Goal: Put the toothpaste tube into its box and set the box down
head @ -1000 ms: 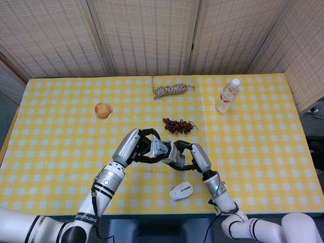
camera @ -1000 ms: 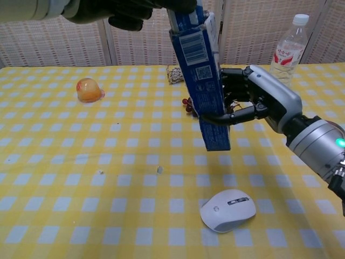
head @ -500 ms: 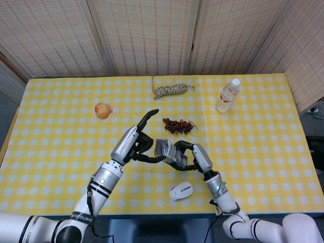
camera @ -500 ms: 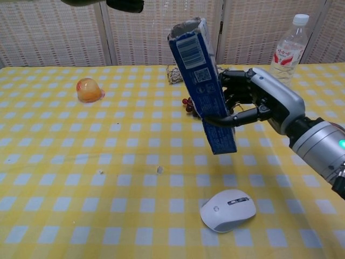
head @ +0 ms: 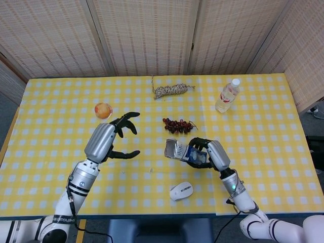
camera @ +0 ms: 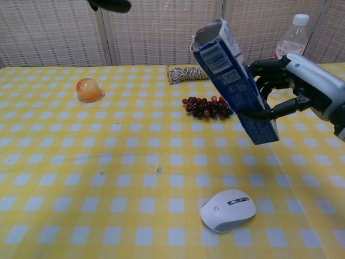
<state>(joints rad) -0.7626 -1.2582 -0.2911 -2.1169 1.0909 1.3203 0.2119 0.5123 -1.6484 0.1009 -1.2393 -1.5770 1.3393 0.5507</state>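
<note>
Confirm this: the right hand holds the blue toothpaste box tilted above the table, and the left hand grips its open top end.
Not quite. The right hand does hold the blue toothpaste box tilted above the table, but the left hand grips nothing: the head view shows it open and well apart from the box.

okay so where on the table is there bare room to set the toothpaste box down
The right hand holds the box tilted above the table. Bare cloth lies below it, between the grapes and the mouse, and along the right edge past the bottle. The front-left is bare too. It is crowded around the grapes and rope.
</note>
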